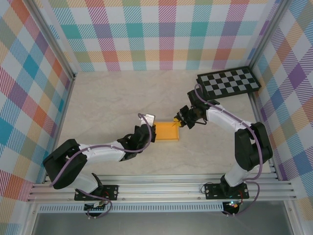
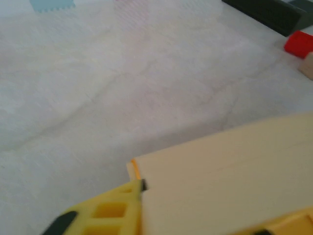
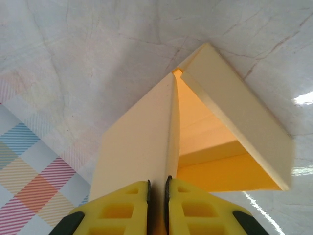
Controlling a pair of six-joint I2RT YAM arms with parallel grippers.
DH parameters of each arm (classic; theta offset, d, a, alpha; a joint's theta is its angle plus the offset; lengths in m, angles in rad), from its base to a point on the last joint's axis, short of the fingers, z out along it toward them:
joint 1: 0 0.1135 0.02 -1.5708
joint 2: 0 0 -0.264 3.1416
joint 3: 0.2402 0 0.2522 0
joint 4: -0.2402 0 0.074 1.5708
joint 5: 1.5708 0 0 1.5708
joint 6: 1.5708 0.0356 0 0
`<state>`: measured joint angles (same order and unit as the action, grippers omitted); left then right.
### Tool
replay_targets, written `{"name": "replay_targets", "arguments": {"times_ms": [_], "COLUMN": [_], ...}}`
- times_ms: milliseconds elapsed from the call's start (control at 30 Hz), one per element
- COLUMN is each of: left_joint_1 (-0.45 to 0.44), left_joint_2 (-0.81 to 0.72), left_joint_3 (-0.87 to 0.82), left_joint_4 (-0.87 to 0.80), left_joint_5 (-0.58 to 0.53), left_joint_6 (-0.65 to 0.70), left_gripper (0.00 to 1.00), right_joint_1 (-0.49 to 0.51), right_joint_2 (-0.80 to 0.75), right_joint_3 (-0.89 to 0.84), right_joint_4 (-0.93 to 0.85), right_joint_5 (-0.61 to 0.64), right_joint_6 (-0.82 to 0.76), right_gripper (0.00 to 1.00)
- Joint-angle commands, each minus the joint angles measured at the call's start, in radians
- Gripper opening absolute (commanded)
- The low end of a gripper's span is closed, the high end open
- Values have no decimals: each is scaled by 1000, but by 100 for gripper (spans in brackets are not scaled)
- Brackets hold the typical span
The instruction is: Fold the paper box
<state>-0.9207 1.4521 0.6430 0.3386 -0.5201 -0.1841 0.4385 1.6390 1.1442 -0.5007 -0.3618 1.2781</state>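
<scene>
The paper box (image 1: pixel 167 131) is tan-yellow cardboard, partly folded, lying at the table's middle. In the right wrist view its walls stand up around an orange inside (image 3: pixel 220 171). My right gripper (image 3: pixel 157 183) is shut on one upright wall (image 3: pixel 142 142), the pads pressed to both faces; from above this gripper (image 1: pixel 182 119) sits at the box's right end. My left gripper (image 1: pixel 150 128) is at the box's left end. In the left wrist view a pale panel (image 2: pixel 230 171) lies between its parted yellow fingers (image 2: pixel 110 210), one fingertip touching the panel's edge.
A black-and-grey checkerboard (image 1: pixel 227 82) lies at the back right, behind the right arm. A small red block (image 2: pixel 299 43) sits on the table beyond the box. Plaid walls close in the pale table (image 1: pixel 112 98) on three sides.
</scene>
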Motion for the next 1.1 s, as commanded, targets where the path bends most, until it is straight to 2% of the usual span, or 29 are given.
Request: {"name": "replay_targets", "arguments": {"times_ms": [0, 100, 300, 367, 467, 533, 667, 733, 900, 1067], "left_joint_1": [-28, -2, 92, 143, 241, 277, 276, 258, 201, 177], "left_joint_2": [-88, -202, -434, -452, -397, -351, -263, -219, -158, -130], "left_joint_3": [67, 88, 182, 229, 303, 303, 252, 262, 343, 330], "left_joint_4": [-95, -222, -552, -693, -856, -854, -700, -696, -785, -735], "left_joint_5": [162, 221, 316, 330, 421, 490, 634, 646, 596, 576], "left_joint_6": [-63, -119, -265, -374, -564, -676, -928, -1032, -1096, -1137], "left_gripper": [42, 54, 59, 63, 65, 70, 74, 75, 75, 71], "right_joint_1": [35, 34, 31, 30, 30, 29, 29, 29, 29, 31], "right_joint_2": [-34, -47, -50, -49, -47, -48, -59, -69, -91, -102], "right_joint_3": [34, 37, 51, 52, 55, 52, 39, 29, 17, 14], "right_joint_4": [-5, -30, -73, -81, -87, -90, -87, -86, -90, -84], "right_joint_5": [-14, 21, 75, 90, 107, 116, 127, 136, 149, 146], "right_joint_6": [-67, -87, -130, -140, -152, -155, -154, -151, -155, -152], "right_gripper": [16, 17, 18, 19, 20, 21, 21, 21, 21, 21]}}
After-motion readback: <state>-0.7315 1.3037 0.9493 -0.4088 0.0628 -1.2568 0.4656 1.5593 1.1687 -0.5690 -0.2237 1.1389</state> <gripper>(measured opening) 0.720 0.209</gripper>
